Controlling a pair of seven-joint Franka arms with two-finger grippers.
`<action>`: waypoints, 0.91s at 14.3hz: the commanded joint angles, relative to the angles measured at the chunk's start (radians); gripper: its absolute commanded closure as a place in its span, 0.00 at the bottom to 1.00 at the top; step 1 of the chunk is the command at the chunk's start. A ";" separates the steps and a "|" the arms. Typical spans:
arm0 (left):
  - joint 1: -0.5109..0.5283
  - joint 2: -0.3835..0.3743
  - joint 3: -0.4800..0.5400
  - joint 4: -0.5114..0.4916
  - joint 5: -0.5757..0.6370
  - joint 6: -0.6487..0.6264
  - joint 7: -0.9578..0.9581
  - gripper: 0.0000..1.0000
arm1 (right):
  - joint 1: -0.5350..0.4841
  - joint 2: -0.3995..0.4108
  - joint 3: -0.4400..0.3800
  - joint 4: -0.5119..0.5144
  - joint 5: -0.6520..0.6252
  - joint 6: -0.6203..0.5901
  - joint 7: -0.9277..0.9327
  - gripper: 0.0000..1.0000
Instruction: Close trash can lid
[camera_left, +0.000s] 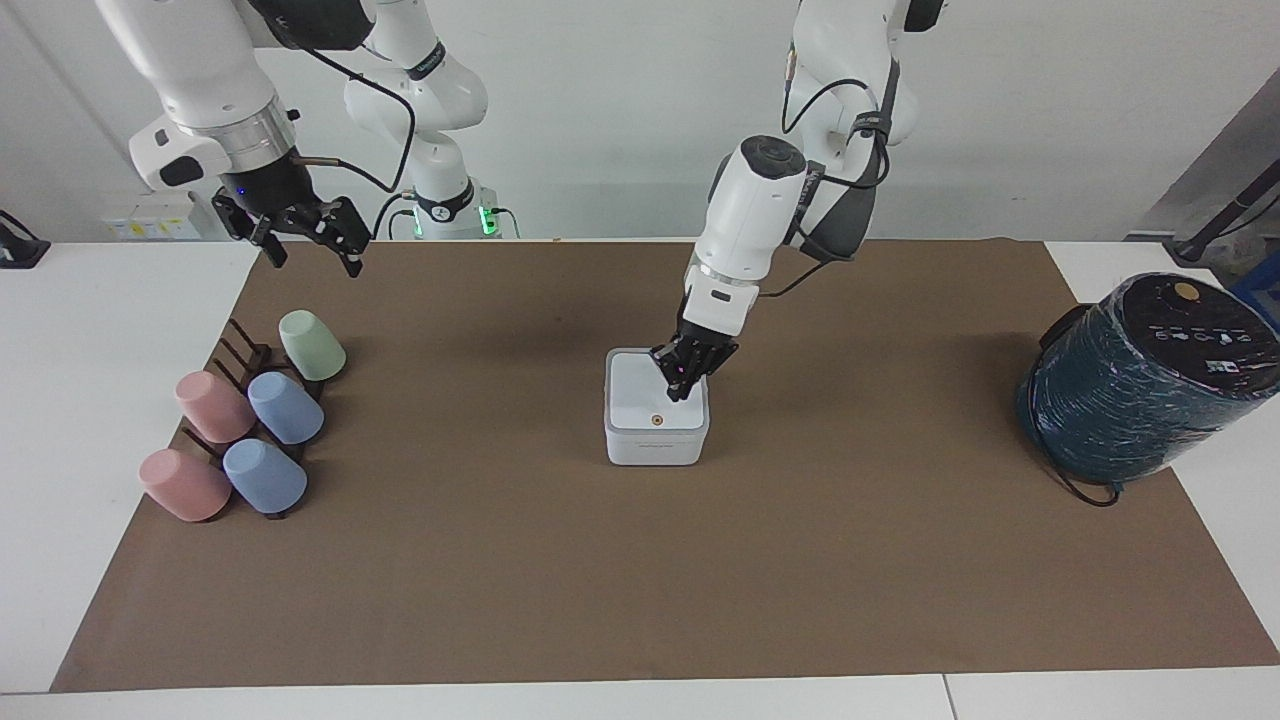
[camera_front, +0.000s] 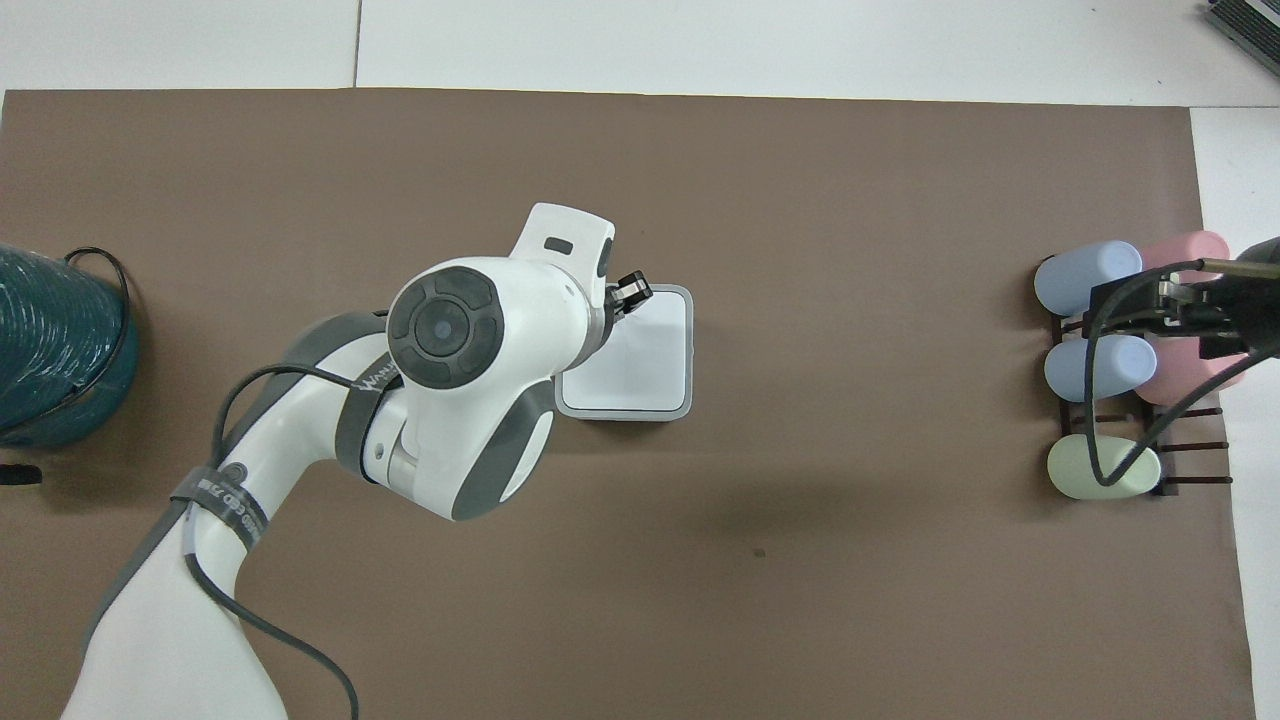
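The trash can (camera_left: 655, 447) is a small white square bin at the middle of the brown mat. Its lid (camera_left: 640, 398) lies flat and closed on it, with the orange dot facing up. It also shows in the overhead view (camera_front: 645, 365). My left gripper (camera_left: 679, 390) is shut and empty. Its tips point down over the lid's edge toward the left arm's end, at or just above the surface; it also shows in the overhead view (camera_front: 631, 294). My right gripper (camera_left: 311, 255) is open and empty, and waits in the air above the cup rack.
A large dark teal wrapped cylinder (camera_left: 1140, 385) with a black cable stands at the left arm's end of the table. A dark rack (camera_left: 245, 350) holding several pastel cups (camera_left: 285, 407) lies at the right arm's end. The brown mat (camera_left: 640, 580) covers the table's middle.
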 joint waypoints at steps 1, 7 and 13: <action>0.070 -0.007 -0.002 0.084 0.030 -0.173 0.064 0.84 | 0.002 -0.016 -0.008 -0.012 0.013 -0.010 -0.025 0.00; 0.263 -0.079 0.001 0.155 0.030 -0.469 0.400 0.74 | 0.002 -0.016 -0.008 -0.012 0.013 -0.011 -0.025 0.00; 0.417 -0.191 0.001 0.158 0.093 -0.639 0.675 0.74 | 0.002 -0.016 -0.008 -0.012 0.013 -0.010 -0.025 0.00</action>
